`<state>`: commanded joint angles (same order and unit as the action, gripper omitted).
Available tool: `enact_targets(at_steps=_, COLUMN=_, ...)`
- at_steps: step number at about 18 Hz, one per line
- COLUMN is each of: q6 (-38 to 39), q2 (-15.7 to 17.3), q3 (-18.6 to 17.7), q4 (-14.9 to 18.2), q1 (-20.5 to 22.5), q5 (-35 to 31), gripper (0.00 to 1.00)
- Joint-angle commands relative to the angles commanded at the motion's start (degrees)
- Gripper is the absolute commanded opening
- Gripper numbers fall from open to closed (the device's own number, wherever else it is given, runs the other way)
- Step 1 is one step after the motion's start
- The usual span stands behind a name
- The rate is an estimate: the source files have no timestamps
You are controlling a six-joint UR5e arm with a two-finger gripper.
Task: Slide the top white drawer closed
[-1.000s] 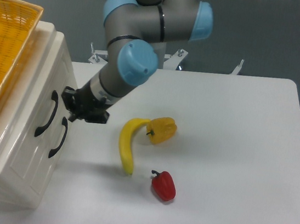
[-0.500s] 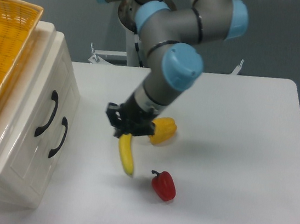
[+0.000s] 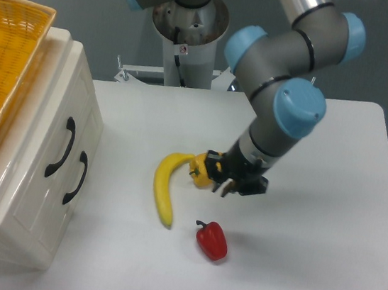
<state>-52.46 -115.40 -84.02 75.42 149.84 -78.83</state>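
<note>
The top white drawer (image 3: 48, 126) is the upper front of the cream cabinet at the left, with a curved black handle (image 3: 65, 147). Its front lies flush with the lower drawer front (image 3: 57, 202) and the cabinet face. My gripper (image 3: 227, 184) is far from it, well above the table's middle, near a yellow pepper (image 3: 200, 172). Its fingers look partly open with nothing between them.
A yellow wicker basket (image 3: 15, 36) with a white bowl sits on top of the cabinet. A banana (image 3: 164, 184) and a red pepper (image 3: 212, 240) lie on the white table (image 3: 312, 225) near the gripper. The arm's base (image 3: 190, 37) stands at the back.
My gripper has moved right, from beside the drawer handles across the banana to the yellow pepper. The drawer fronts have not visibly moved.
</note>
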Motion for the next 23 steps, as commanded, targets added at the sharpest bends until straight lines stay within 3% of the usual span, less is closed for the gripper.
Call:
enact_targets(at_steps=4, q6=-5.63, q2=-1.41, q3=0.7, q4=-2.46, q1=2.46, q5=-2.45, gripper=0.31)
enact_targets(at_steps=6, q6=-8.61, q2=-1.5, q3=1.58, q4=-2.38, q1=4.31, q5=-3.34, gripper=0.42)
enact_targets(at_steps=7, q6=-10.72, q2=-1.59, q3=1.67, q4=-2.47, q1=5.27, q5=-3.34, gripper=0.55)
enact_targets(at_steps=8, q6=-13.61, q2=-1.67, q3=1.67, q4=-2.47, q1=5.89, q5=-3.43, gripper=1.0)
enact_targets(at_steps=15, q6=-29.09, q2=-2.38, q3=2.02, q4=-2.9, q1=10.38, q5=-5.45, gripper=1.0)
enact_targets(at_steps=19, q6=-36.48, q2=-3.61, q3=1.85, q4=-6.68, q1=10.73, q5=-11.5, gripper=1.0)
enact_targets(at_steps=23, q6=-36.67, q2=-5.01, q3=2.46, q4=-9.06, q1=10.64, q5=-12.4, gripper=1.0)
